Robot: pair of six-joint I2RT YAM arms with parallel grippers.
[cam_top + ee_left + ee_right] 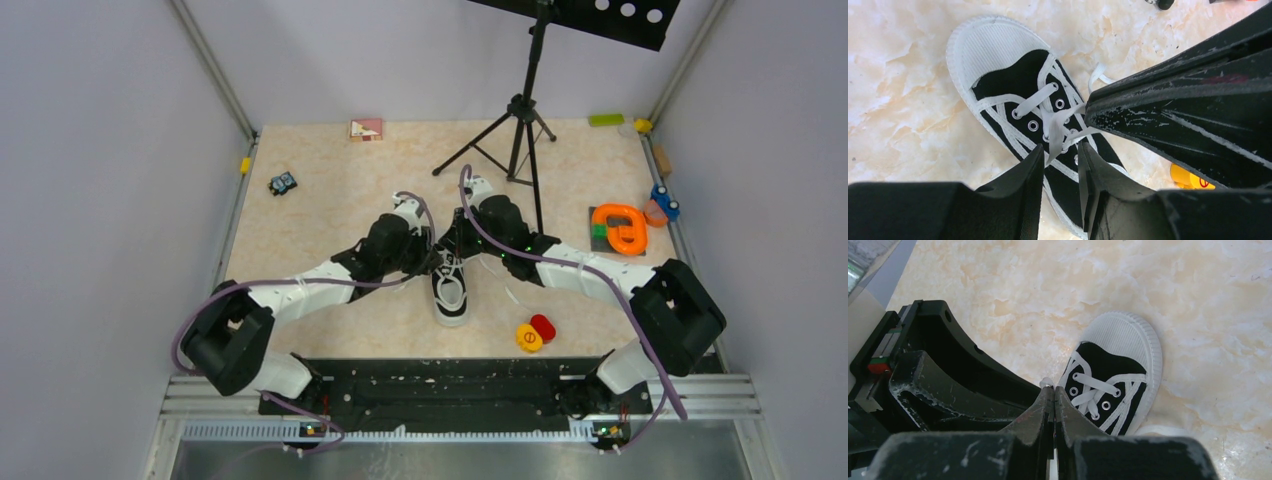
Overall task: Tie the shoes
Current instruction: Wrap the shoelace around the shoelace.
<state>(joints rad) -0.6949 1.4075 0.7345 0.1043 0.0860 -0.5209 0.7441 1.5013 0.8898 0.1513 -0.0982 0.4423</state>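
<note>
The shoe (452,295) is a small black sneaker with a white toe cap, lying mid-table with its toe away from the arm bases. Both grippers meet over its laces. My left gripper (1061,146) stands partly open above the eyelets, and a white lace strand (1054,135) hangs down into the gap, brushing the left finger. My right gripper (1054,388) is shut, with a bit of white lace (1047,382) poking out at its tips. In the left wrist view, taut lace strands run from the shoe (1023,80) into the right gripper's tip (1089,106). The shoe's toe is hidden under the arms.
A black tripod (520,120) stands just behind the grippers. An orange ring toy (622,228) lies at the right, red and yellow discs (535,333) near the front, and a small toy (283,183) at the left. A pink card (366,129) lies by the back wall.
</note>
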